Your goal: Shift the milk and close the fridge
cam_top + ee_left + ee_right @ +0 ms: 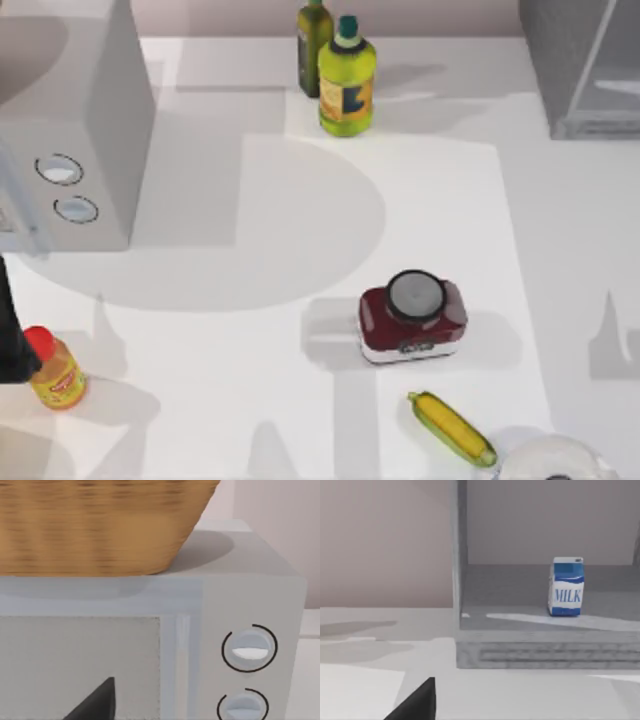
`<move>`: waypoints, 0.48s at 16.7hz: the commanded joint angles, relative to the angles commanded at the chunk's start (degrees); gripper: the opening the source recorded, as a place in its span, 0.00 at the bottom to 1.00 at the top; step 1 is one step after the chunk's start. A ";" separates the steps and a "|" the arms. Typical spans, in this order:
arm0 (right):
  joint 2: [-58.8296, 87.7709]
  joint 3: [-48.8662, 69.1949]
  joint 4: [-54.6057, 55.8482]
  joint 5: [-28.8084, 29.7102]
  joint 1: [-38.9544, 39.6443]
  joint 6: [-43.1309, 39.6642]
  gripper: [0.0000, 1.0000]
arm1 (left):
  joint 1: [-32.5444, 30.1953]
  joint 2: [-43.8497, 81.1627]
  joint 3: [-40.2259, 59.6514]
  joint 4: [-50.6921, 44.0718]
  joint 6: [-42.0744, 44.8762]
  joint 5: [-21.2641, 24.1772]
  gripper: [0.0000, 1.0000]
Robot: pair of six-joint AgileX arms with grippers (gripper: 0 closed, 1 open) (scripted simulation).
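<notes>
Right now the milk [566, 586] is standing upright inside the open fridge [580, 70], at the far right corner of the tabletop [250, 300]. That is the right arm's side, and its camera is looking straight at the carton, so I think that arm is nearer. I cannot tell if either tool is open or closed.

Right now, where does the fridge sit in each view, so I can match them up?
Top view: fridge in the upper right corner.
Left wrist view: faces the grey two-dial box instead.
Right wrist view: fridge open ahead, milk on its floor.
Shared landmark: the fridge's ribbed front ledge.
</notes>
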 joint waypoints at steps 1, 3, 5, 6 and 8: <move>0.00 0.00 0.00 0.00 0.00 0.00 1.00 | 0.00 0.00 0.00 0.00 0.00 0.00 1.00; 0.16 0.18 0.01 -0.03 -0.18 -0.04 1.00 | 0.00 0.00 0.00 0.00 0.00 0.00 1.00; -1.49 1.58 -1.87 -0.14 -0.05 0.02 1.00 | 0.00 0.00 0.00 0.00 0.00 0.00 1.00; -3.01 2.84 -3.72 -0.19 0.02 0.06 1.00 | 0.00 0.00 0.00 0.00 0.00 0.00 1.00; -7.07 6.23 -9.22 -0.19 0.08 0.09 1.00 | 0.00 0.00 0.00 0.00 0.00 0.00 1.00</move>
